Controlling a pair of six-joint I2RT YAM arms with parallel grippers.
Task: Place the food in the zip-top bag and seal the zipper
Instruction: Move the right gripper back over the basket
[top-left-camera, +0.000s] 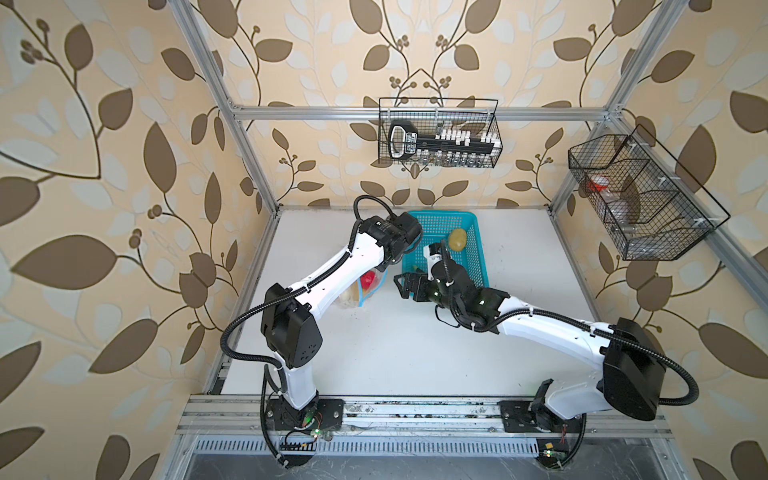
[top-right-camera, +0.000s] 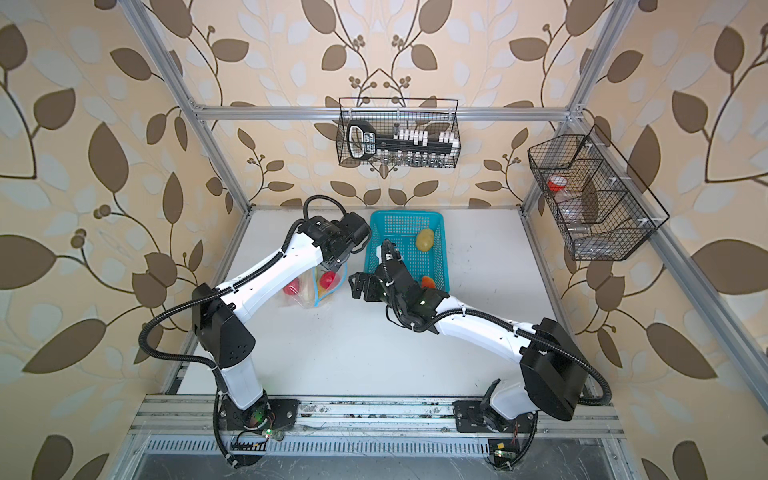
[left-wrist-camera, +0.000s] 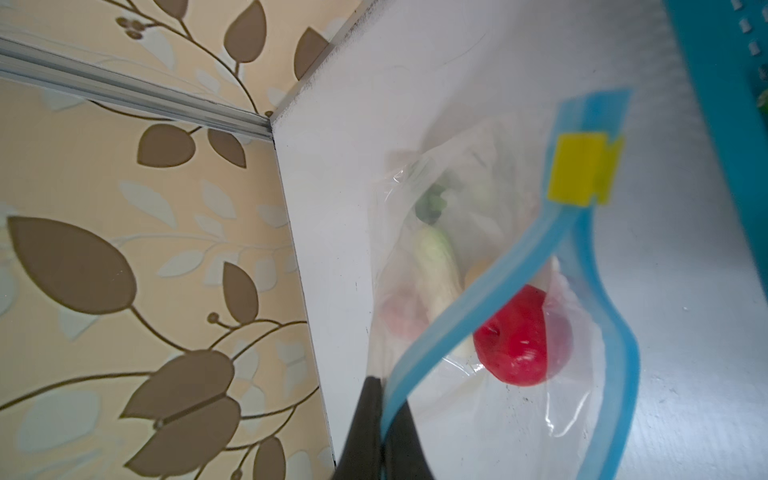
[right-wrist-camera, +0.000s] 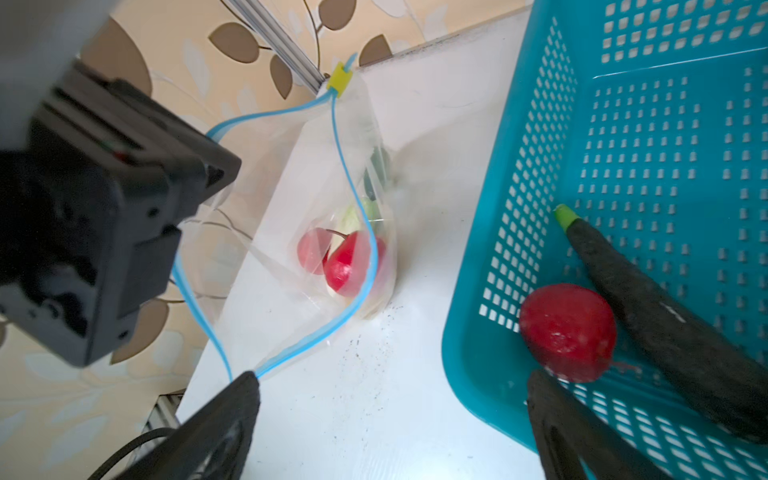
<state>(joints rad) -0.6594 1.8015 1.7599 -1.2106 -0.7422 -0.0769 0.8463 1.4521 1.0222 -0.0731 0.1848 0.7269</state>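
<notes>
The zip-top bag (right-wrist-camera: 316, 166) lies on the white table (top-left-camera: 395, 353), just beside the turquoise basket (right-wrist-camera: 478, 249), on the side toward the left arm. Its mouth gapes, the two lips of the blue zipper (right-wrist-camera: 376, 257) bowed apart, and the yellow slider (left-wrist-camera: 582, 170) sits at one end. Inside are a red tomato (left-wrist-camera: 515, 336), a second one behind it, a pale piece that is probably the cucumber (left-wrist-camera: 436, 262) (blurred), and something green. The left gripper (left-wrist-camera: 381, 399) is clamped on one lip of the zipper. The right gripper (right-wrist-camera: 395, 386) has its jaws wide and holds nothing, one finger at the strip's near end and the other over the basket. The basket holds a tomato (right-wrist-camera: 567, 332), the eggplant (right-wrist-camera: 665, 316), a potato (top-left-camera: 457, 240) and the pepper (top-right-camera: 429, 282).
</notes>
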